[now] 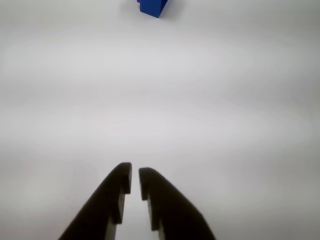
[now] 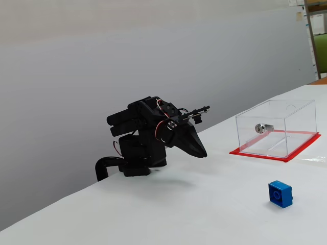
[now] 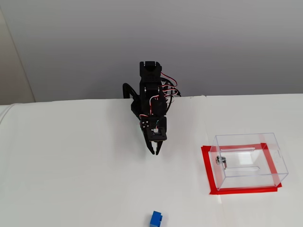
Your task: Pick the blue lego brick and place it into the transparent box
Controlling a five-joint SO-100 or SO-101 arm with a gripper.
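Observation:
The blue lego brick (image 2: 280, 194) lies on the white table, near the front edge in a fixed view (image 3: 155, 219) and at the top edge of the wrist view (image 1: 152, 7). My gripper (image 1: 135, 175) (image 3: 155, 152) is far from it, folded close to the arm's base (image 2: 203, 154), with its black fingers nearly touching and nothing between them. The transparent box (image 2: 276, 128) (image 3: 248, 161) stands on a red-edged base to the right of the arm, apart from the brick.
A small silver metal lock (image 2: 261, 127) (image 3: 220, 160) sits in the side wall of the box. The white table (image 2: 204, 214) ends at a grey wall behind the arm. Shelving shows at the far right edge (image 2: 317, 30).

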